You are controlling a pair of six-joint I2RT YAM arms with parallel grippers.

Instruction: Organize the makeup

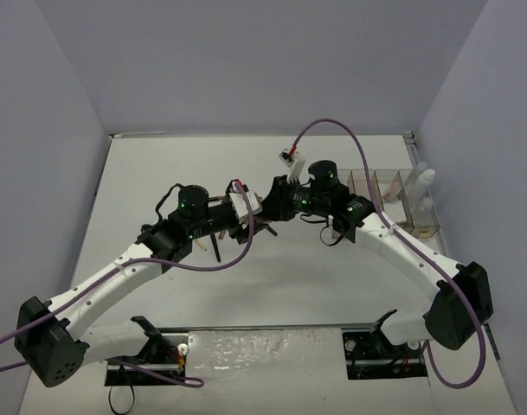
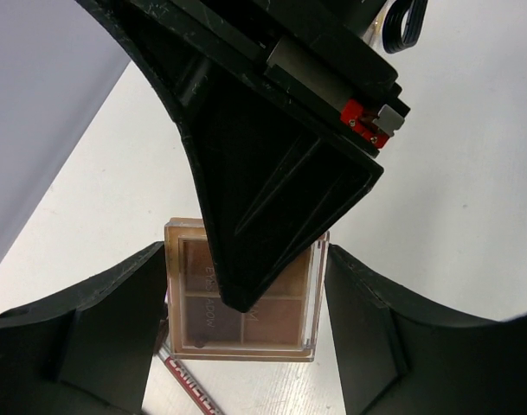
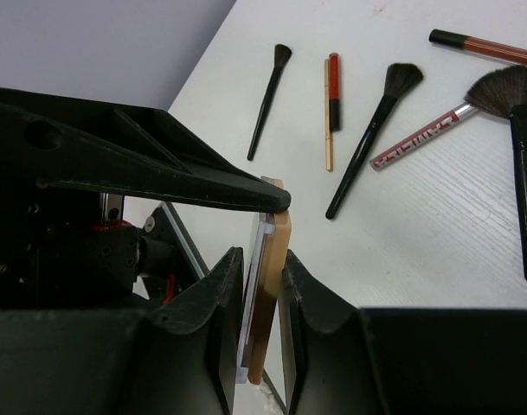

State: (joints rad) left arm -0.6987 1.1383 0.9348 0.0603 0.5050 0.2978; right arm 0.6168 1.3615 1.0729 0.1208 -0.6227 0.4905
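A tan eyeshadow palette with a clear lid (image 2: 280, 320) hangs above the table between both grippers. My left gripper (image 2: 246, 259) pinches its two side edges with its fingertips. My right gripper (image 3: 259, 259) clamps its flat faces, and the palette (image 3: 276, 251) shows edge-on between its fingers, slightly tilted. One right finger covers much of the palette's face in the left wrist view. In the top view the left gripper (image 1: 246, 212) and the right gripper (image 1: 267, 207) meet at mid-table. Below lie black-handled brushes (image 3: 371, 143), a red and gold pencil (image 3: 332, 91) and a red tube (image 3: 423, 134).
The clear organizer (image 1: 393, 203) stands at the right edge with a white-capped bottle (image 1: 423, 181) in it. A fan brush (image 3: 518, 156) and a dark red lip gloss (image 3: 484, 45) lie further right. A red tube (image 2: 189, 385) lies under the palette.
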